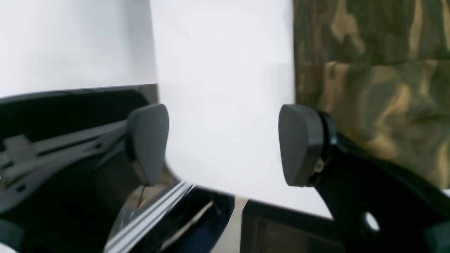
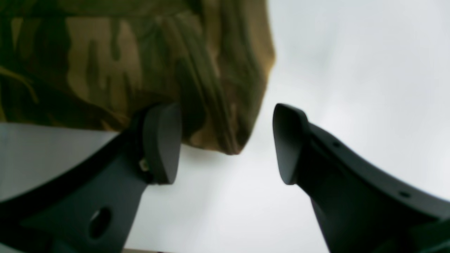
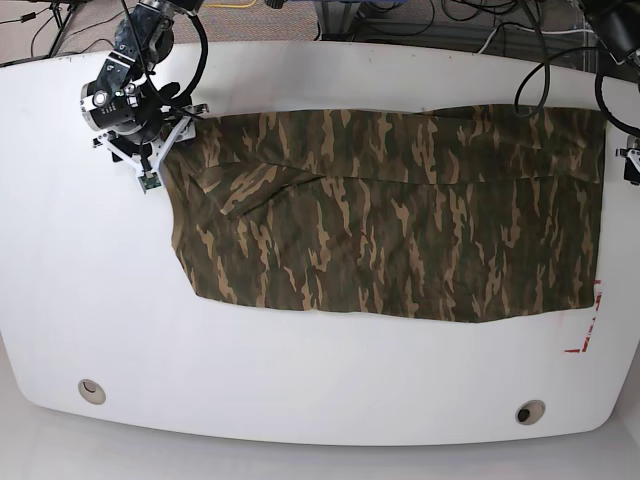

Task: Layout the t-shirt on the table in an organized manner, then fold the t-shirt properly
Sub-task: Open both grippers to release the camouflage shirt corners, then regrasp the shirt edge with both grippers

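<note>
Both jaws open, gripping nothing: left wide [image 1: 225,144], right partway [image 2: 225,144], by the cloth's corner. One soft camouflage t-shirt [image 3: 400,220], partly folded, across the far half of the glossy white rounded tabletop [image 3: 300,390]. Two round metallic grommets [image 3: 91,391] near side; one red angular mark [image 3: 596,318] just beside the shirt. Black cables [image 3: 547,75], several, far edge.

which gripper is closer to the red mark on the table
Left. The left gripper is at the same end of the table as the red mark; the right gripper is by the shirt's opposite end.
</note>
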Tool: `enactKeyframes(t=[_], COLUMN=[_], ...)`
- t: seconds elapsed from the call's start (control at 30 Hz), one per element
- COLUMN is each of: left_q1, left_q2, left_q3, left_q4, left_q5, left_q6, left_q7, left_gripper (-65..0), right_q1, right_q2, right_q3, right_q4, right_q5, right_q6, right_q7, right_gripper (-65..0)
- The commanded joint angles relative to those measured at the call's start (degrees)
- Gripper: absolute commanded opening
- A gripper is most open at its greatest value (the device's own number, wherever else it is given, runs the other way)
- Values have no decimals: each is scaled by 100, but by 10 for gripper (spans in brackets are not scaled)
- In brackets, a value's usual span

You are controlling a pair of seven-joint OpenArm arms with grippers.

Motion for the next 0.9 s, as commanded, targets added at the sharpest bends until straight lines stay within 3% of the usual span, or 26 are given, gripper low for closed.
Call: enactKeyframes(t=[0.0,0.33,0.6,0.87], left_q1=[-78,-61,106,309], left_q2=[-97,43,175,334], left_q3=[-147,-199,-173,-155], left_q4=[203,141,-61,-228], left_q5=[-84,-75,-93,-93], left_q6=[-3,-3,-3,-3], left_q7=[-123,-123,-132,-140], left_gripper=[-186,-189,-190,-190], right_q1=[37,46,46,37], right_q2=[-8,-88,-88,-88], right_q3=[20,20,20,20], right_q4=[-72,-468,-890,-960], right_q5=[16,16,16,16], right_q6=[-7,-7,-7,-7], right_q7=[94,384,560,604], right_gripper=[-258,-263,-449,-469])
